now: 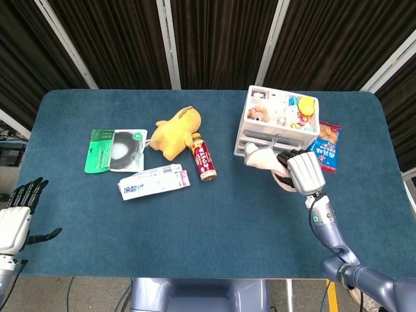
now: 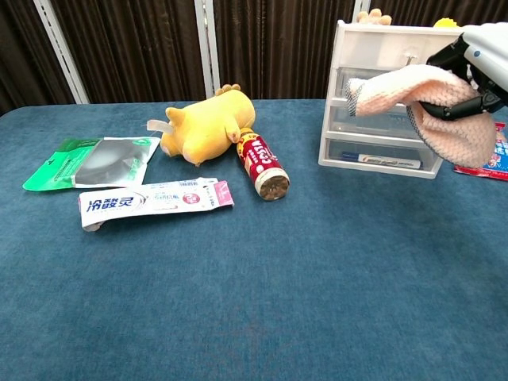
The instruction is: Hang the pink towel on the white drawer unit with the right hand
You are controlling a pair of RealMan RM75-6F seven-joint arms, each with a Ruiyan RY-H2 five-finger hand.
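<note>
Pink towel [image 2: 432, 107]: knit, pale pink w/ grey edging, off the table, draped over the right hand [image 1: 303, 171]. One corner reaches left across the drawer fronts in chest view; the rest sags in a pouch below the fingers. Whether it touches the unit cannot be told.

Right hand: grasping the towel, dark fingers [image 2: 456, 105] curled under the cloth, white back of hand uppermost. Sits just in front of the unit's front face, at right side of table.

White drawer unit [image 1: 249, 123]: upright, far right of the blue table [image 1: 214, 227], clear drawer fronts facing the robot. Top tray holds small mixed toys, too small to name. Bottom drawer shows a flat white item w/ print [image 2: 385, 159].

Left hand [image 1: 16, 218]: off the table's near-left corner, head view only. Released, fingers spread, holds nothing.

Other items, all on table:
- Yellow plush toy [image 1: 175, 130]: lying on its side, centre-left.
- Red bottle [image 1: 204, 158]: on its side, just beside the plush, cap end toward the far edge.
- Toothpaste box [image 1: 153, 181]: white w/ pink end, flat, in front of plush.
- Green-and-white packet [image 1: 114, 150]: flat, left of plush, dark round window in the middle.
- Snack bag [image 1: 327, 146]: red/blue, flat, right of the unit, partly behind the right hand in chest view.
</note>
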